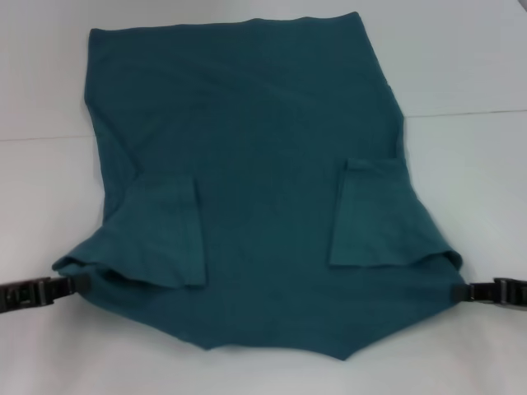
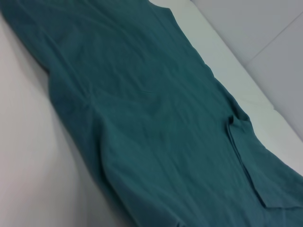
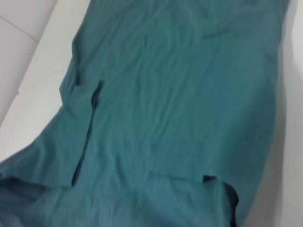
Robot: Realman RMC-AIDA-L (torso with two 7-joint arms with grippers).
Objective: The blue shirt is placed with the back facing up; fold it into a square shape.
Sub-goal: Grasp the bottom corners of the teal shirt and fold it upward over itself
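The blue shirt (image 1: 255,164) lies flat on the white bench (image 1: 478,66), sleeves folded in — each hand, left hand (image 1: 70,286) and right hand (image 1: 459,292), pinches a near side corner, so uneven pulling could skew the fold.

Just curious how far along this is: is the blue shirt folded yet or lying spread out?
Partly folded: the blue shirt lies flat, both sleeves turned in over its back, body unfolded.

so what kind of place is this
Likely a lab folding bench: a bare white table, only the blue shirt spread on it, the left gripper and right gripper at its sides.
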